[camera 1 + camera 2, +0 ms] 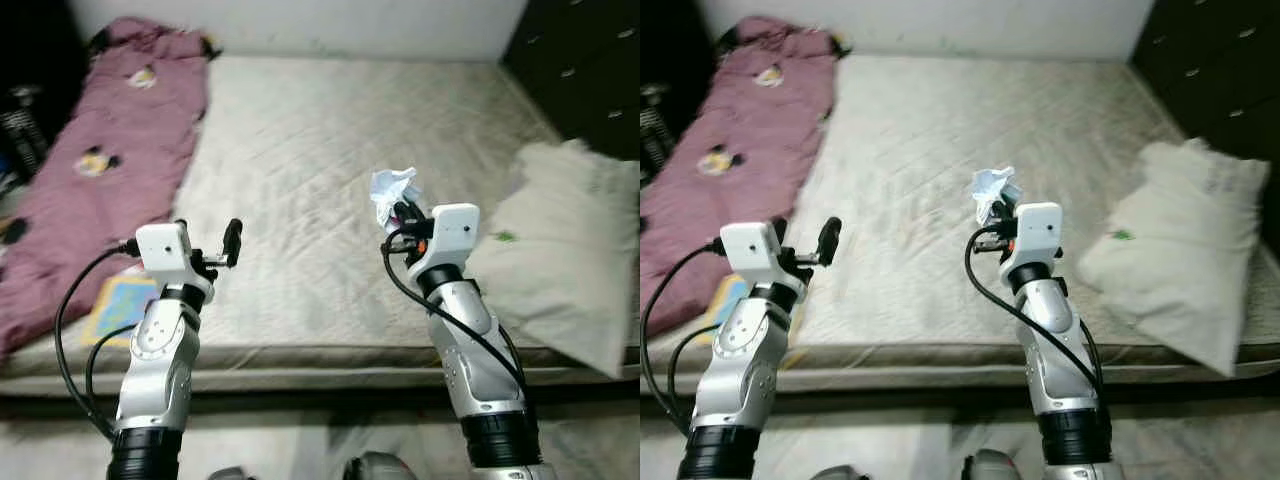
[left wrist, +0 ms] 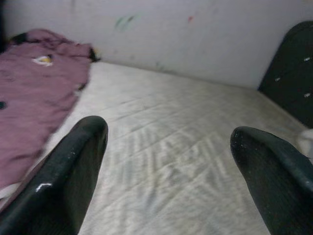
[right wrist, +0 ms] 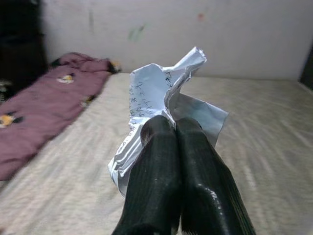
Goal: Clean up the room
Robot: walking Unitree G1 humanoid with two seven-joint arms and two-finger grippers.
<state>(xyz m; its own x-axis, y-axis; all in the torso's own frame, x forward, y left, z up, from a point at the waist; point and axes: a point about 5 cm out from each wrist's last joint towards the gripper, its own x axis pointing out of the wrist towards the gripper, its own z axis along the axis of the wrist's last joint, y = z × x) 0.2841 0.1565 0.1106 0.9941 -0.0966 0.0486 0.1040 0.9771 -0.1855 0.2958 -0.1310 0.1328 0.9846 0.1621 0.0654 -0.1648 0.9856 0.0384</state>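
Above the mattress [image 1: 330, 150], the right tool [image 3: 175, 128] is raised, clamped on crumpled paper [image 3: 161, 93]; at 9 o'clock, the left tool [image 2: 168, 147] is spread apart.

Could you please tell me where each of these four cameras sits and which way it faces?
Left eye view: on the head, looking down at the mattress; both silver arms show.
Right eye view: its stereo twin, same scene.
Left wrist view: along the open left gripper toward the wall and maroon blanket.
Right wrist view: along the right gripper, shut on crumpled paper.
Shared: both wrist views show mattress, blanket and wall.
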